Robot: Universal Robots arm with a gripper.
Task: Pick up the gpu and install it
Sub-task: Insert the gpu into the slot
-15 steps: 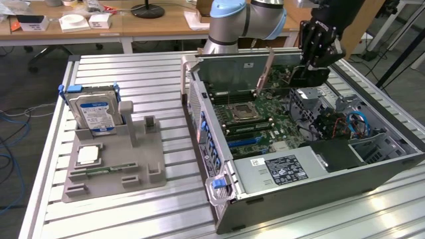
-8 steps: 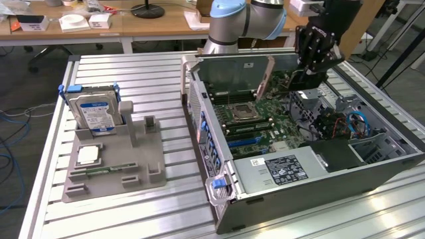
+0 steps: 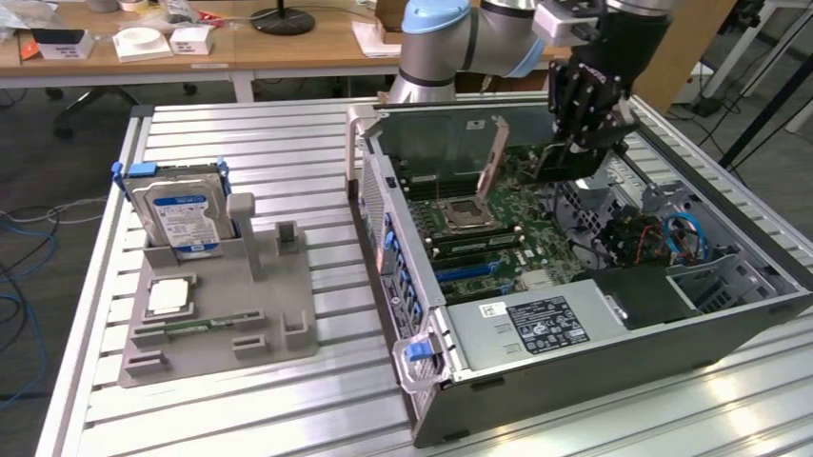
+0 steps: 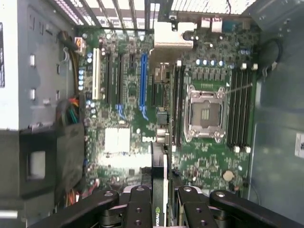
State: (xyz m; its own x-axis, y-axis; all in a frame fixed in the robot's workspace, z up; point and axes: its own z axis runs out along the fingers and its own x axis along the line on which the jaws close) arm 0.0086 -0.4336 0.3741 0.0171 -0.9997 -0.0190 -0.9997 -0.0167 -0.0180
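Note:
My gripper (image 3: 587,133) hangs inside the open computer case (image 3: 420,381), shut on the gpu (image 3: 568,159). The card is a dark flat board held on edge above the green motherboard (image 3: 508,214). In the wrist view the gpu (image 4: 159,175) is seen edge-on between the two black fingers (image 4: 137,209), and its silver end bracket (image 4: 172,37) points toward the case's rear grille. The long blue slot (image 4: 143,80) lies just beside the card's line, on the side away from the processor socket (image 4: 205,113). The card hovers above the board without touching it.
A grey holder (image 3: 216,314) on the slatted table, at the exterior view's left, carries a silver hard drive with a blue label (image 3: 185,214), a processor (image 3: 169,297) and a memory stick (image 3: 190,327). The power supply (image 3: 546,324) and cable bundles (image 3: 667,238) crowd the case's near end.

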